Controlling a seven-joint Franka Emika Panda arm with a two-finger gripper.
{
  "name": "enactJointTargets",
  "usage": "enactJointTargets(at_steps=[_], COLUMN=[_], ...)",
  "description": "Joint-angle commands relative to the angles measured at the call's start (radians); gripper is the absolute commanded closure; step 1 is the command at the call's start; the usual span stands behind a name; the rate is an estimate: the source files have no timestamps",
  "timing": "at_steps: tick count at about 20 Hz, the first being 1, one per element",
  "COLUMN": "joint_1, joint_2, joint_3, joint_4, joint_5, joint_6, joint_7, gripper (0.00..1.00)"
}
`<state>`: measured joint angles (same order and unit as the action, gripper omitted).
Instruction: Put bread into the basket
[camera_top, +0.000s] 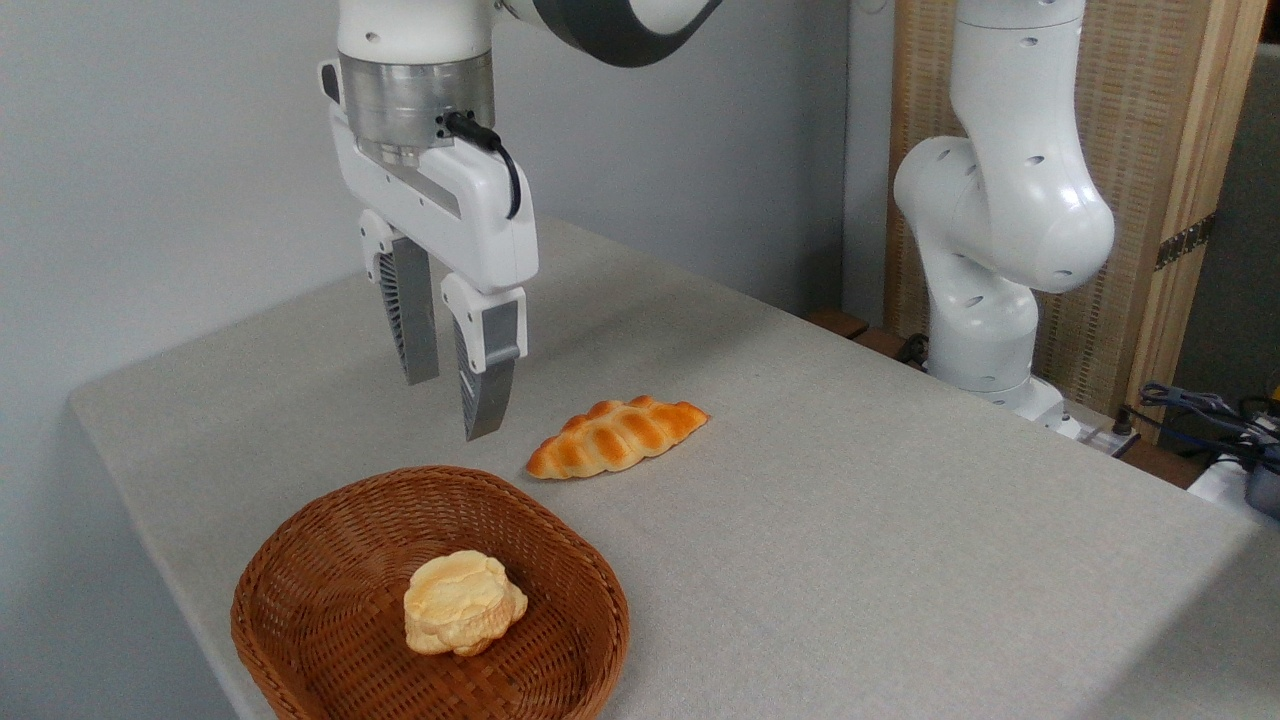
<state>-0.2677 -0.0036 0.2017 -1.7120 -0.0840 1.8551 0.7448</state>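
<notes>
While nothing is yet gripped, hand hangs above the surface, fingers pointing down and set fully apart, empty. Sits up and to the left of the bread, clear of it, and above the far edge of the basket.

Bread on the bare surface, lying flat, long axis slanting from lower left to upper right, just beyond the basket's far rim and not touching it. Inside the basket already: a pale yellow bun, near the middle, a little toward the front.

Step in hand, by the look of things: the approach, before any grasp. Loaf not lifted, nothing of the transfer done.

Next move probably calls for shifting right over the middle of the loaf, keeping the wrist about as it is so the fingers straddle its narrow width rather than its length, then descending and closing. Short carry afterward, given how near the basket lies; room beside the bun looks sufficient.
</notes>
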Motion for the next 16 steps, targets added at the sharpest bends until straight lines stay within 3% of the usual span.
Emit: enactJointTargets(at_steps=[1, 16], joint_1=[-0.002, -0.004], joint_2=[-0.004, 0.011], joint_3=[0.004, -0.002], joint_4=[0.017, 0.017], joint_5=[-0.013, -0.013], joint_6=[-0.022, -0.022], joint_7=[-0.012, -0.004], gripper=[0.00, 0.00])
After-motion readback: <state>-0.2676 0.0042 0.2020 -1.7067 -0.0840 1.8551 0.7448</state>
